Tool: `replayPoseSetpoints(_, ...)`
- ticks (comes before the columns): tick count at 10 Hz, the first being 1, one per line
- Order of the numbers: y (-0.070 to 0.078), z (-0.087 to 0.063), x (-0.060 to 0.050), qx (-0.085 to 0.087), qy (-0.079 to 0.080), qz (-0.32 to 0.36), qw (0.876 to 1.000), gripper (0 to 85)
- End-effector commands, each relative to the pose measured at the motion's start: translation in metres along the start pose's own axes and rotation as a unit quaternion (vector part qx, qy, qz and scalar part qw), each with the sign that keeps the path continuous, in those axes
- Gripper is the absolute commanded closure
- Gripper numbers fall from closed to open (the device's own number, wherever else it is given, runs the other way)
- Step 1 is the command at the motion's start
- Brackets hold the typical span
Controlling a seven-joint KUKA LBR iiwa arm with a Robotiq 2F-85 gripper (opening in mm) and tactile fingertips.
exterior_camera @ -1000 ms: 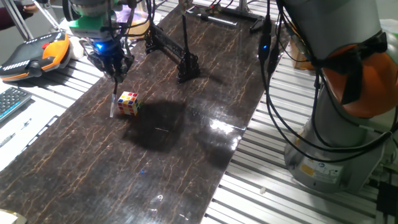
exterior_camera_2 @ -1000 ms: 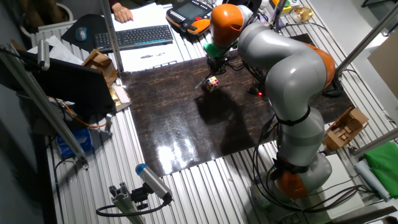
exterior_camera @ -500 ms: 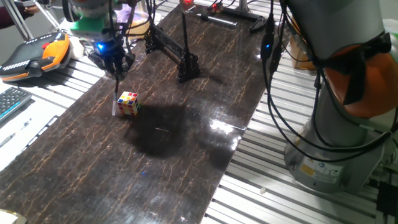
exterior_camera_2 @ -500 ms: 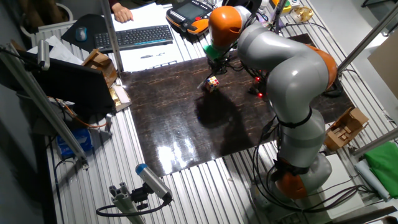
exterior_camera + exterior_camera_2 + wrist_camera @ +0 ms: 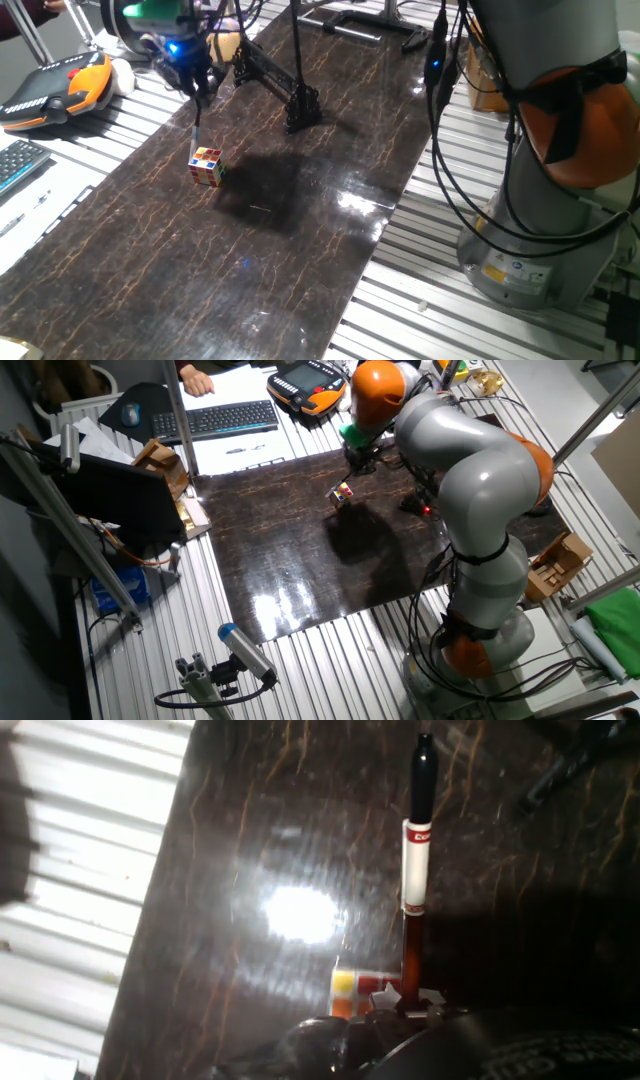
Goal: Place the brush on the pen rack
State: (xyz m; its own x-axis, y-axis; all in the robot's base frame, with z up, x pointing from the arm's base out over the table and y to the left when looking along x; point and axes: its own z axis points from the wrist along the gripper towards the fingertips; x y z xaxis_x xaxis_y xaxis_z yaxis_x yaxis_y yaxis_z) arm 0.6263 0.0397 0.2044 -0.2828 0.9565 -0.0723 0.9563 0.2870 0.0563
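My gripper [image 5: 197,90] is shut on the brush [image 5: 195,125], which hangs point-down above the dark table, just behind the multicoloured cube [image 5: 207,165]. In the hand view the brush [image 5: 414,870] runs away from the fingers [image 5: 408,1008]: a red-brown handle, a white band and a dark tip, with the cube [image 5: 358,992] under it. The pen rack [image 5: 285,88], a black slanted bar ending in a chunky block, stands to the right of the gripper. In the other fixed view the gripper [image 5: 357,462] is above the cube [image 5: 342,493].
An orange and black teach pendant [image 5: 62,85] and a keyboard [image 5: 15,165] lie left of the table. A larger black tube frame [image 5: 370,22] stands at the back. Cables [image 5: 440,120] hang by the robot's base [image 5: 530,240] on the right.
The gripper has risen and moved toward the back, lifting the brush off the table beside the cube. The cube has stayed put.
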Motion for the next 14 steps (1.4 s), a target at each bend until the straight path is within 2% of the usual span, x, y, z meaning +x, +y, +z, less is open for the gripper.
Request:
replayPoseSetpoints(1, -0.001, -0.001, -0.005, 0.001, 0.0, 0.001, 1.0, 84.0)
replayPoseSetpoints(4, -0.007, -0.008, -0.028, -0.001, -0.007, 0.0, 1.0, 84.0)
replayPoseSetpoints(8, -0.014, -0.023, -0.052, 0.004, -0.012, -0.002, 1.0, 84.0)
replayPoseSetpoints(10, -0.022, -0.026, -0.053, 0.005, -0.014, -0.009, 1.0, 84.0)
replayPoseSetpoints(12, -0.028, -0.03, -0.054, 0.008, -0.026, -0.022, 0.999, 84.0)
replayPoseSetpoints(14, -0.031, -0.033, -0.054, 0.007, -0.039, -0.006, 0.999, 84.0)
